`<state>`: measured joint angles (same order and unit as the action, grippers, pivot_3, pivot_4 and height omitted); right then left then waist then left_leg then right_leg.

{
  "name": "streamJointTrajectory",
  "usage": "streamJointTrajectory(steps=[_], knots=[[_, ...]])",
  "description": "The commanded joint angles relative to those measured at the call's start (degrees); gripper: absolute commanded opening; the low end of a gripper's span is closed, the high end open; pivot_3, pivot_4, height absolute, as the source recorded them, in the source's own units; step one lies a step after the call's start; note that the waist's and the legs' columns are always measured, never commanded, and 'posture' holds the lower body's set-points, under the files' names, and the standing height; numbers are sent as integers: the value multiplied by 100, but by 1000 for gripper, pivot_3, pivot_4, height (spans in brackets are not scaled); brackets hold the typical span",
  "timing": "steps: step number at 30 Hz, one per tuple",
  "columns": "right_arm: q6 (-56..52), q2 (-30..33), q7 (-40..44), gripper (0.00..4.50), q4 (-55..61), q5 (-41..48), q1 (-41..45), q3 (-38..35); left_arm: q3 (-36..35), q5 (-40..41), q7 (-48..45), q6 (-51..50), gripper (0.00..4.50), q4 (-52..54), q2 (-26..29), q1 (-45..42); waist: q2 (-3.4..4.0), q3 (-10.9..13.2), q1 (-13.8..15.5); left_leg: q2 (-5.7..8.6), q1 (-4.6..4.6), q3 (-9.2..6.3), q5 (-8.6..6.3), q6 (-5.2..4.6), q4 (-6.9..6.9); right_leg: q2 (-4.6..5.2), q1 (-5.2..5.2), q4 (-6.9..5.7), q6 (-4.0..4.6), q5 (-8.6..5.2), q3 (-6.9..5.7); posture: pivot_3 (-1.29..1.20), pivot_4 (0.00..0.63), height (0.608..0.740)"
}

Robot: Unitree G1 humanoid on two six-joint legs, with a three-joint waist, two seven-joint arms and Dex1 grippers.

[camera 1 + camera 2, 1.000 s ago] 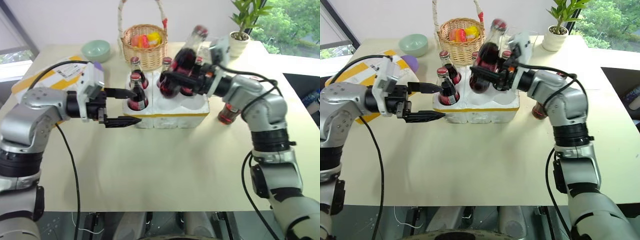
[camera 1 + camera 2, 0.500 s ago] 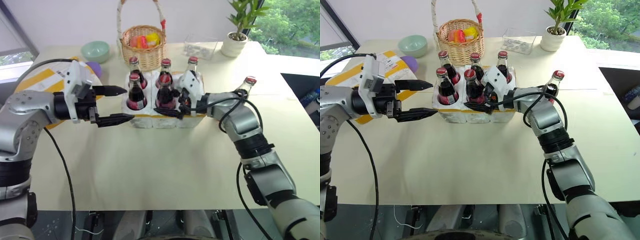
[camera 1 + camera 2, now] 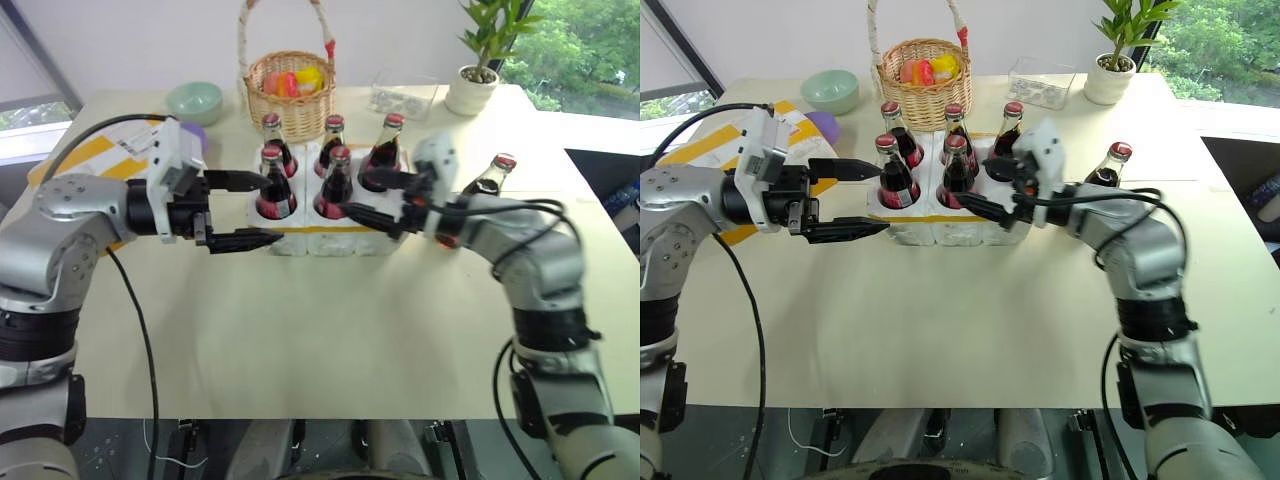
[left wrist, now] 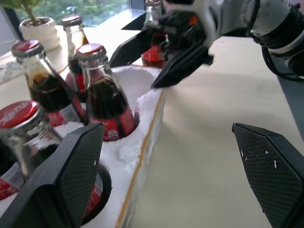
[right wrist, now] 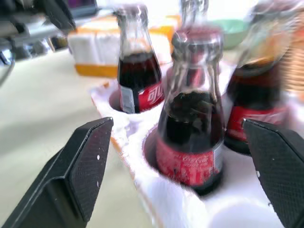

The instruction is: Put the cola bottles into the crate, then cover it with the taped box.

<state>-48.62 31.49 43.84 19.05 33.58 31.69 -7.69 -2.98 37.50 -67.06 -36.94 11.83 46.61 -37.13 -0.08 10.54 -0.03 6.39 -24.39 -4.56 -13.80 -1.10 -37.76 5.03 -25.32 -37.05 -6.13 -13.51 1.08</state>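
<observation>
The crate (image 3: 330,225) sits mid-table toward the far side, a yellow band round its top rim. Five bottles (image 3: 334,183) stand in its wells: three in the far row, two in the near row at left and middle; the near right well is empty. A sixth bottle (image 3: 492,175) stands on the table just right of the crate. The right gripper (image 3: 372,196) hangs at the crate's near right corner, fingers spread wide and grasping nothing. The left gripper (image 3: 248,210) hovers at the crate's left end, fingers also released and empty. The taped box (image 3: 105,155) lies at the far left of the table, behind the left arm. Beyond the crate stand a basket (image 3: 290,90), a green bowl (image 3: 193,101), a clear tray (image 3: 402,96) and a potted plant (image 3: 478,75).
</observation>
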Motion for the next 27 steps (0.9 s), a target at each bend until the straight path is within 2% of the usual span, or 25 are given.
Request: streamJointTrajectory(steps=[1,4,8,13,16,19,27], knots=[[-764,266,-338,4433,1051,978,-547,-1031,128,-132,-178,234,4500,-160,-60,-220,0,0,13,0,0,1,-8,-14,0,0,0,1,0,0,1,0,150,738],[-1167,359,-781,4433,1610,1571,-1167,-1814,266,-202,-333,336,4500,-337,-151,-381,0,0,22,-4,1,9,-15,-27,-2,0,1,6,0,0,4,0,150,738],[-889,513,-1233,4433,1793,1032,-2282,-2381,413,-243,-463,388,4500,-480,-294,-570,-2,-1,73,-10,3,10,-13,-24,-5,-3,7,8,0,0,2,0,150,738],[-404,375,-1620,4433,1525,658,-2909,-2659,547,-372,-592,496,4500,-611,-386,-658,-2,-1,74,-9,3,15,-13,-25,-15,-2,13,9,-1,0,4,0,150,738],[-47,264,-1910,4433,1229,335,-2862,-2506,562,-412,-636,521,4500,-685,-418,-715,-1,-2,53,-14,5,16,-12,-23,-15,-5,13,8,-1,0,4,0,150,738],[161,198,-2140,4433,729,210,-2469,-2404,577,-436,-653,513,4500,-716,-448,-784,-1,-2,48,-16,6,18,-11,-22,-15,-7,12,6,-1,0,5,0,150,738],[793,158,-2031,4433,-458,-257,-1739,-1642,449,-430,-518,469,4500,-533,-398,-617,-1,-2,68,-17,6,19,-10,-21,-15,-9,12,5,-1,0,5,0,150,738]])
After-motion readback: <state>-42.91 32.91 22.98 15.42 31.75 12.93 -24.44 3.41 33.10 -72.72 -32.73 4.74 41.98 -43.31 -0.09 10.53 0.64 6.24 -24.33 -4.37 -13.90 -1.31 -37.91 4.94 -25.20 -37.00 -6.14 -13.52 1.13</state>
